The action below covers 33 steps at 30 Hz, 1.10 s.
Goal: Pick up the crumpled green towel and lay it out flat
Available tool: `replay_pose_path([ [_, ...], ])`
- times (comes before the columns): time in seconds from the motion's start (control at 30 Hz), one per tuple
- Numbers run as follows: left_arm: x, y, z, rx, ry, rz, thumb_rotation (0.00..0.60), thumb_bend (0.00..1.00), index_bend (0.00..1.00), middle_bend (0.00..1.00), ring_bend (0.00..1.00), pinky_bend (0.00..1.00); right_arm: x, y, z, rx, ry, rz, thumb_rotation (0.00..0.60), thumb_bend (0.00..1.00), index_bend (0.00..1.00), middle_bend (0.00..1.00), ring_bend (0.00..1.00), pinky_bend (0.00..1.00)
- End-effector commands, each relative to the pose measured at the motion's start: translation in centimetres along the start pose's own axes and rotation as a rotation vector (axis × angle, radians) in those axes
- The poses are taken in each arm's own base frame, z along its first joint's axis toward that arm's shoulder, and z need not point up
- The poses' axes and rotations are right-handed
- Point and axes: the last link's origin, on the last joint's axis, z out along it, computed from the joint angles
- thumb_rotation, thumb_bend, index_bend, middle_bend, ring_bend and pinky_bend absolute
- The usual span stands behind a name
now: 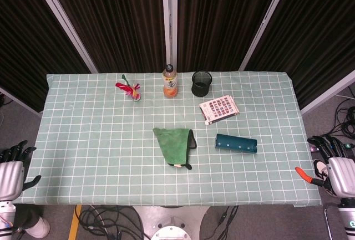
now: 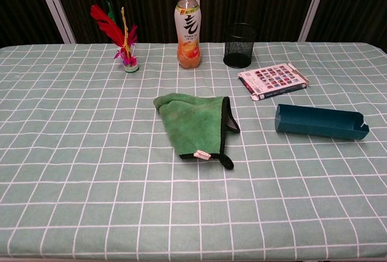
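Note:
The green towel [image 1: 175, 145] [image 2: 196, 126] lies in the middle of the table, folded into a rough wedge with a dark edge and a small tag at its near corner. My left hand [image 1: 12, 169] hangs off the table's left edge, far from the towel, fingers apart and holding nothing. Off the right edge my right hand [image 1: 333, 165] also holds nothing, fingers spread. The chest view shows neither hand.
A teal box [image 1: 236, 143] [image 2: 320, 122] lies right of the towel. Behind it sit a patterned card box [image 1: 219, 108] [image 2: 273, 80], a black mesh cup [image 1: 202, 83] [image 2: 239, 45], a drink bottle [image 1: 170, 81] [image 2: 188, 28] and a feathered shuttlecock [image 1: 130, 90] [image 2: 121, 40]. A checked cloth [image 1: 83, 140] covers the table.

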Motion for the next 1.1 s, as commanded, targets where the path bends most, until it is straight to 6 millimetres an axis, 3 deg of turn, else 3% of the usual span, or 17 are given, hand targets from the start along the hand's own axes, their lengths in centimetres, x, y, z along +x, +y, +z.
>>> replay_pose_path([
  [0.03, 0.0, 0.0, 0.0, 0.000, -0.002, 0.000, 0.600, 0.16, 0.30, 0.24, 0.19, 0.21, 0.0, 0.0, 0.0, 0.000, 0.000, 0.001, 0.404, 0.14, 0.19, 0.13, 0.00, 0.00],
  [0.47, 0.1, 0.0, -0.1, 0.000, -0.001, -0.004, 0.600, 0.16, 0.30, 0.24, 0.19, 0.21, -0.1, 0.0, -0.1, 0.009, -0.008, 0.010, 0.408, 0.14, 0.20, 0.13, 0.00, 0.00],
  [0.63, 0.1, 0.1, -0.1, -0.003, 0.001, -0.006, 0.600, 0.16, 0.30, 0.24, 0.19, 0.21, -0.4, -0.9, 0.7, 0.065, -0.035, -0.007, 0.422, 0.00, 0.23, 0.13, 0.00, 0.00],
  [0.77, 0.3, 0.2, -0.1, -0.005, 0.009, -0.008, 0.600, 0.16, 0.30, 0.24, 0.19, 0.21, -0.9, -3.0, 2.6, 0.173, -0.070, -0.023, 0.463, 0.00, 0.26, 0.13, 0.00, 0.00],
  [0.9, 0.4, 0.0, -0.2, 0.002, 0.011, -0.012, 0.600, 0.16, 0.30, 0.24, 0.19, 0.21, -2.0, -6.3, 5.4, 0.312, -0.133, -0.082, 0.586, 0.00, 0.29, 0.14, 0.00, 0.00],
  [1.1, 0.4, -0.2, -0.6, 0.011, 0.015, -0.019, 0.600, 0.16, 0.30, 0.24, 0.19, 0.21, -5.1, -11.6, 9.4, 0.497, -0.223, -0.138, 0.600, 0.00, 0.31, 0.14, 0.00, 0.00],
])
